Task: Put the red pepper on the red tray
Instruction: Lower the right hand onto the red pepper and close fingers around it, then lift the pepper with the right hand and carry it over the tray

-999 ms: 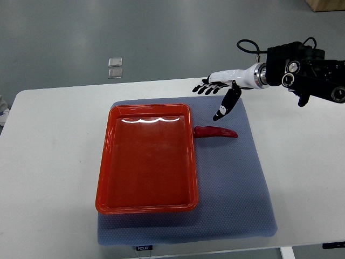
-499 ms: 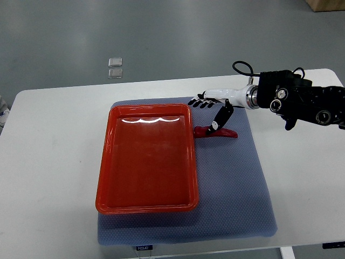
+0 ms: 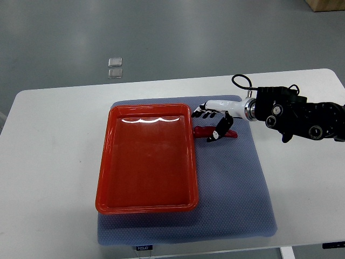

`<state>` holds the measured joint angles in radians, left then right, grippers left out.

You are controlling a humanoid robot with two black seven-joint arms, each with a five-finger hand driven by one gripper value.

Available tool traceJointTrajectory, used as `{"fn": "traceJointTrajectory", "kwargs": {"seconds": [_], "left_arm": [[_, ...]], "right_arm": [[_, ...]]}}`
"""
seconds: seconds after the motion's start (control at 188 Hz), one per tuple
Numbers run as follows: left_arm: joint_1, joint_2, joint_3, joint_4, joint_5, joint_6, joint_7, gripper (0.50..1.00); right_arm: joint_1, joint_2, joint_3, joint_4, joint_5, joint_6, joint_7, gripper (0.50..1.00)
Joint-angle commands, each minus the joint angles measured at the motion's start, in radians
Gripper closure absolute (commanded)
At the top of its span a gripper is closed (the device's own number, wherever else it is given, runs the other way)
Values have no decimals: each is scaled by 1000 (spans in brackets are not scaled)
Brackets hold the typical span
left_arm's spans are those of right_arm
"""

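A red pepper [image 3: 229,134] lies on the blue-grey mat [image 3: 237,183], just right of the red tray [image 3: 145,162], which holds nothing. My right hand [image 3: 205,125] comes in from the right and is down at the pepper. Its fingers [image 3: 202,113] are spread on the far side of the pepper. Its thumb [image 3: 220,133] crosses over the pepper's middle and hides part of it. The pepper still rests on the mat. The left arm does not show.
The mat lies on a white table [image 3: 54,162], and the tray takes up its left half. Two small clear packets [image 3: 115,67] lie on the floor beyond the table's far edge.
My right hand has moved left and down from above the mat's far edge onto the pepper. The thumb now lies across the pepper. The pepper and tray have not moved.
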<state>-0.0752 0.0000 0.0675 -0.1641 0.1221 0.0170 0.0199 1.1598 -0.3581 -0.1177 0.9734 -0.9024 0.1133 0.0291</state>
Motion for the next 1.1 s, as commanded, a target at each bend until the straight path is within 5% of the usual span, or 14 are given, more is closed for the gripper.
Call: {"fn": "traceJointTrajectory", "kwargs": {"seconds": [0.0, 0.526, 0.664, 0.669, 0.738, 0.807, 1.094], "left_arm": [[0, 0, 0, 0, 1, 0, 0, 500], [0, 0, 0, 0, 1, 0, 0, 500], [0, 0, 0, 0, 1, 0, 0, 500], [0, 0, 0, 0, -1, 0, 0, 500], [0, 0, 0, 0, 1, 0, 0, 500], [0, 0, 0, 0, 1, 0, 0, 500], [0, 0, 0, 0, 1, 0, 0, 500]], "right_arm": [[-6, 5, -2, -5, -9, -3, 0, 695], [-23, 16, -4, -15, -21, -4, 0, 758], [-35, 16, -5, -16, -41, -18, 2, 828], [-37, 18, -5, -18, -47, -18, 2, 866], [-38, 16, -5, -18, -61, -18, 2, 957], [-37, 13, -7, -22, -69, -18, 2, 998], [46, -44, 3, -13, -49, -6, 2, 1000]]}}
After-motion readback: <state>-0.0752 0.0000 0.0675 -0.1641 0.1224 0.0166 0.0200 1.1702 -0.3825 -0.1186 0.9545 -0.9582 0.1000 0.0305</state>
